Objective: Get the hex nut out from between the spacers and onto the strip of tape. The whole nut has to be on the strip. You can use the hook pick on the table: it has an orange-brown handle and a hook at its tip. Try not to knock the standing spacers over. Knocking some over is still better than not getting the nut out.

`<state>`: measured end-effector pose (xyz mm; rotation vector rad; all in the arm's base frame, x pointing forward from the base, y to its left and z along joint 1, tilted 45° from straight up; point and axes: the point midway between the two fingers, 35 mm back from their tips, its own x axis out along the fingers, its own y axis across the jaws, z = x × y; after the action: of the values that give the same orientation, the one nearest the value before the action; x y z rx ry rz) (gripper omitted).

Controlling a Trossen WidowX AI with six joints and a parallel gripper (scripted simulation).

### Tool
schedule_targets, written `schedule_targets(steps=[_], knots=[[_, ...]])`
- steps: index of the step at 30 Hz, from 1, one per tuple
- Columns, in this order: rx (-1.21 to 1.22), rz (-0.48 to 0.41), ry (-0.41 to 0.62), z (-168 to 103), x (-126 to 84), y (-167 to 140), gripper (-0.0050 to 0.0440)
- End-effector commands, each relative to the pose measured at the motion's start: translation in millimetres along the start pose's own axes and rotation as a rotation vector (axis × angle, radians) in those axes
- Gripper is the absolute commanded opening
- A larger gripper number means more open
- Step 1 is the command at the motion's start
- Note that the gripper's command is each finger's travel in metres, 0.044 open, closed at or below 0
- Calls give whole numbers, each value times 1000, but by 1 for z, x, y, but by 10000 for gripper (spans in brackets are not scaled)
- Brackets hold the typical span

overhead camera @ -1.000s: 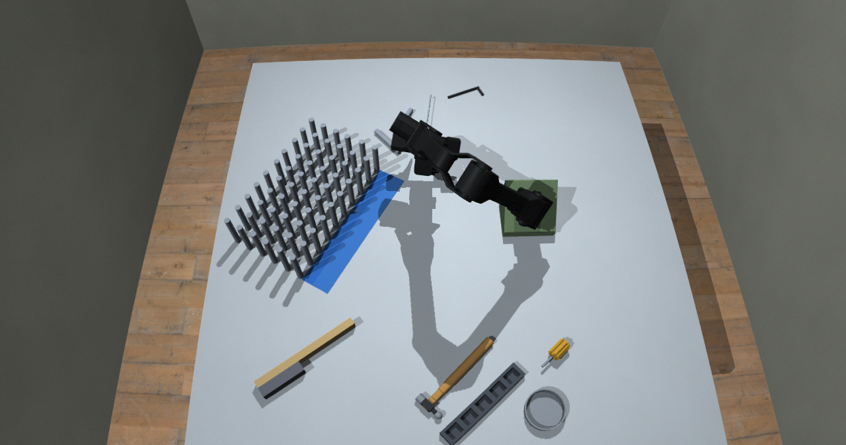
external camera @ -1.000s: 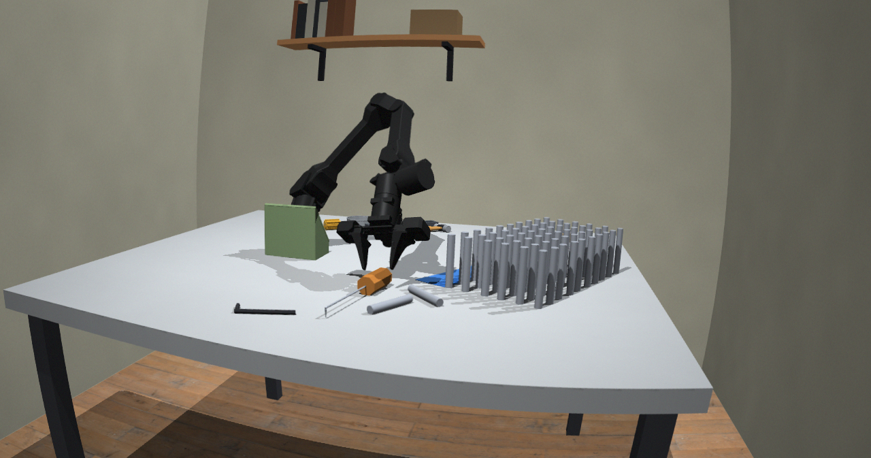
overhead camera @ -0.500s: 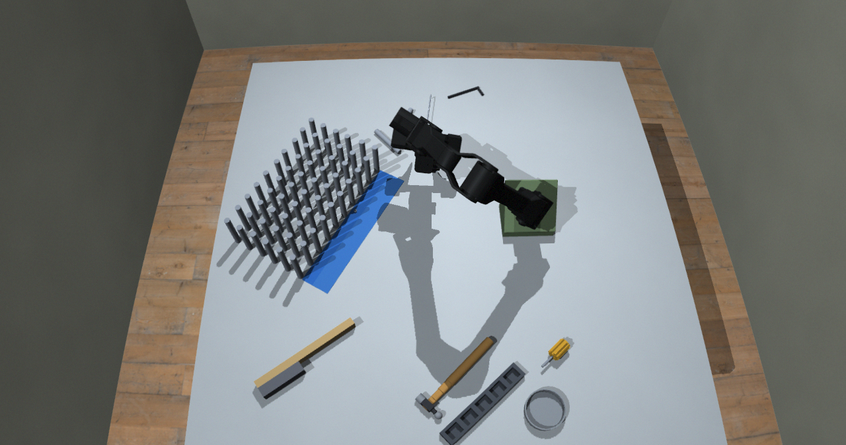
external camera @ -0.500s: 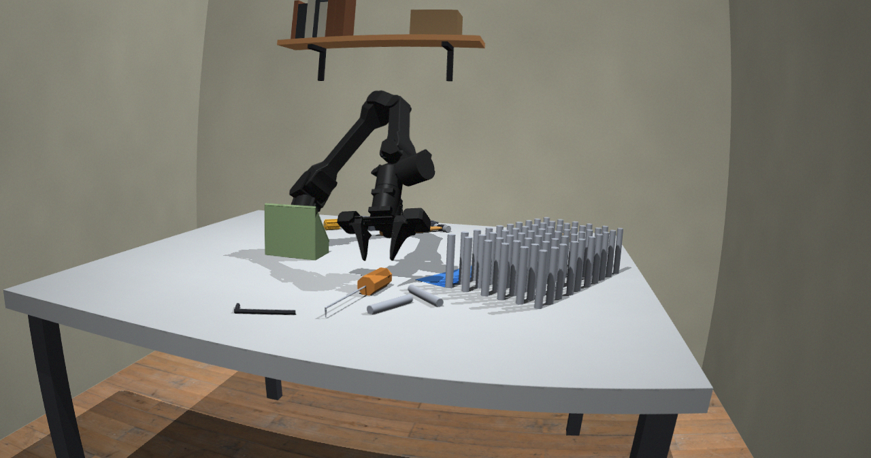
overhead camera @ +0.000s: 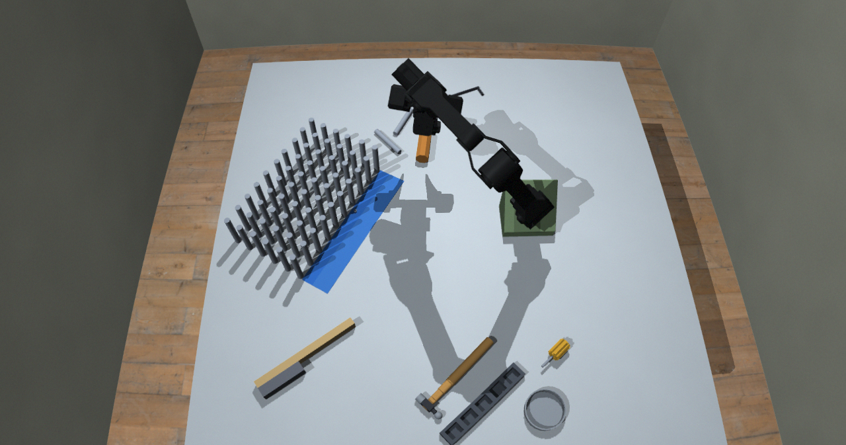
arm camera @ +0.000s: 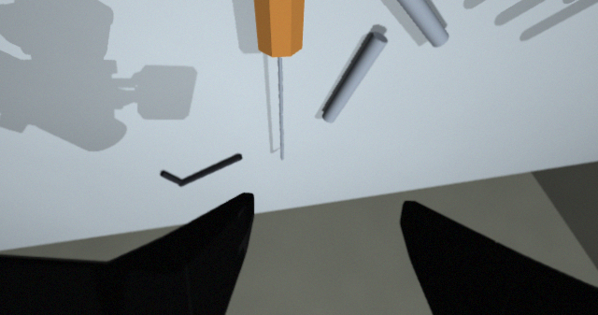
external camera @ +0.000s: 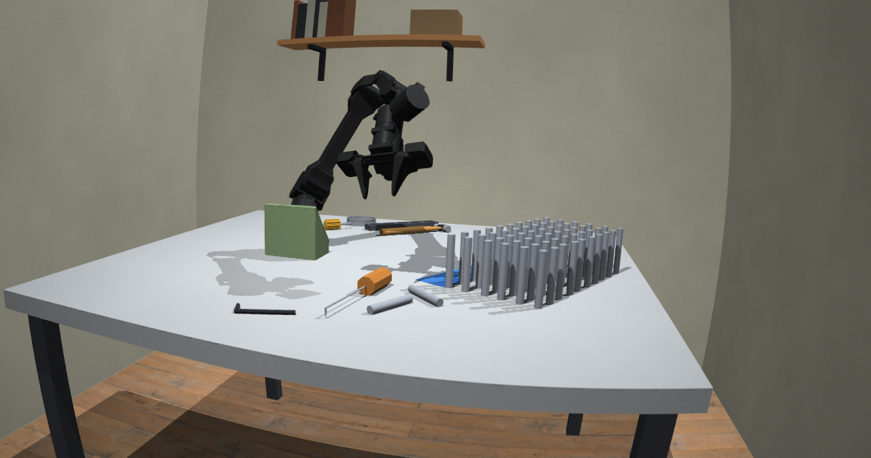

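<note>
The table carries one dense grid of standing grey cylindrical spacers (overhead camera: 307,194), several dozen and too closely packed for an exact count, plus two fallen grey spacers (arm camera: 353,78) lying beside it. There is one each of the following: orange-handled hook pick (overhead camera: 423,146), blue tape strip (overhead camera: 349,238), black L-shaped hex key (external camera: 265,312), wooden-handled hammer (overhead camera: 458,374), wood-backed brush (overhead camera: 304,356), yellow-handled screwdriver (overhead camera: 558,348), dark grey compartment tray (overhead camera: 484,404), grey metal ring (overhead camera: 525,410) and green base block (external camera: 292,231). One wooden wall shelf (external camera: 380,41) holds about six upright books (external camera: 341,14) and one brown box (external camera: 435,21).
</note>
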<state>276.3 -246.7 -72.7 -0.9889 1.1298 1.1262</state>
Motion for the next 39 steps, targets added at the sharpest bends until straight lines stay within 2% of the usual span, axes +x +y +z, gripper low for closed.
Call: schedule_targets(steps=[1, 4, 9, 26, 30, 36, 38, 39], knots=[[-14, -2, 11, -4, -10, -5, 280], [-14, -2, 11, -4, -10, -5, 280], [-10, 3, 7, -2, -9, -3, 400], [-10, 3, 8, -2, -9, -3, 400], [91, -39, -14, 13, -10, -11, 400], [372, -149, -102, 57, -17, -39, 400], [372, -149, -102, 57, -17, -39, 400], [457, -157, -122, 62, -17, -41, 400]])
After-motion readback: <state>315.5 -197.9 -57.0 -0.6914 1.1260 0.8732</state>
